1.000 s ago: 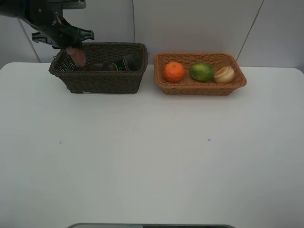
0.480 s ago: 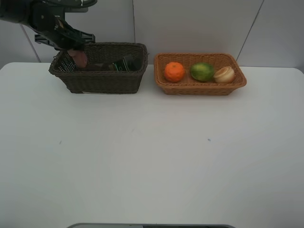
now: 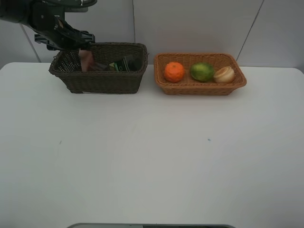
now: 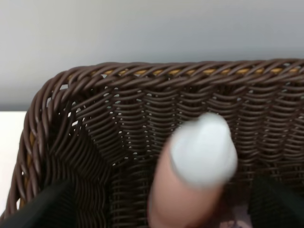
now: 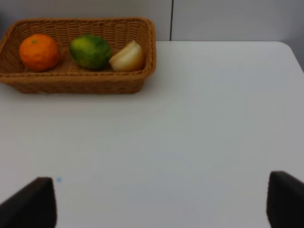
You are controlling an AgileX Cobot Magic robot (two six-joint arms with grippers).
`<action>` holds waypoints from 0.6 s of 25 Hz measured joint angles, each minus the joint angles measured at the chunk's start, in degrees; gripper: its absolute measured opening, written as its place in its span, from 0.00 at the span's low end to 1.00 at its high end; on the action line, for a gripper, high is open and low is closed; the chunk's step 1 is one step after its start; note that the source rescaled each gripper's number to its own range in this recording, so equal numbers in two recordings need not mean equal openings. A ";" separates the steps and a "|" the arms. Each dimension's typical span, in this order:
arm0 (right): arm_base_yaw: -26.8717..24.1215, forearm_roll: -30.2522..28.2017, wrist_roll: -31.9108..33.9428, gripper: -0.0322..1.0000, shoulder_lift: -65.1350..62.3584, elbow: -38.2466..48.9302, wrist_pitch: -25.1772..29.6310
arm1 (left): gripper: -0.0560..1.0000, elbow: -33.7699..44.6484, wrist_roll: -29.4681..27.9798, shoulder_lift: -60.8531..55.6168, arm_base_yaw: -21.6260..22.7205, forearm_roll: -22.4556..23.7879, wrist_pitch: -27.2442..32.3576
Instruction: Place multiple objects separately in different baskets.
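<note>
- Wicker in two shades sits at the far side of my white table [image 3: 152, 156]: the dark brown basket [image 3: 102, 81] on the left and the orange-tan basket [image 3: 199, 88] on the right, close together but not touching.
- I have the left gripper [image 3: 71, 40] hovering over the left end of the dark basket; its fingers [image 4: 45, 209] show as dark tips wide apart in the left wrist view, with nothing pinched between them, so I read it as released.
- Between those tips the slim pink bottle [image 4: 190, 175] stands tilted inside the dark basket, white cap toward the camera; from above I see it as a pinkish shape [image 3: 86, 61] leaning at the basket's left end.
- I see the dark green pump bottle [image 3: 124, 64] lying in the same basket, toward its right end.
- I cannot pick out the translucent pink cup for certain in any view.
- In the orange-tan basket I count three fruits in a row: the orange [image 3: 174, 72] at left, the green fruit [image 3: 202, 71] in the middle, and a pale yellowish fruit [image 3: 224, 74] at right, just beside the green one.
- My right gripper [image 5: 161, 199] is over bare table, well apart from the tan basket; its two dark fingertips [image 5: 33, 202] sit at opposite edges of the right wrist view, spread wide and holding nothing.
</note>
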 joint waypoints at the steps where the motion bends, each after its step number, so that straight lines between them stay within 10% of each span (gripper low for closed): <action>1: 0.00 0.00 0.00 0.87 0.00 0.00 0.00 | 0.96 -0.07 0.00 0.00 0.00 0.00 0.33; 15: 0.00 0.00 0.00 0.87 0.00 0.00 0.00 | 0.97 5.42 3.19 -12.46 -0.64 -2.43 6.07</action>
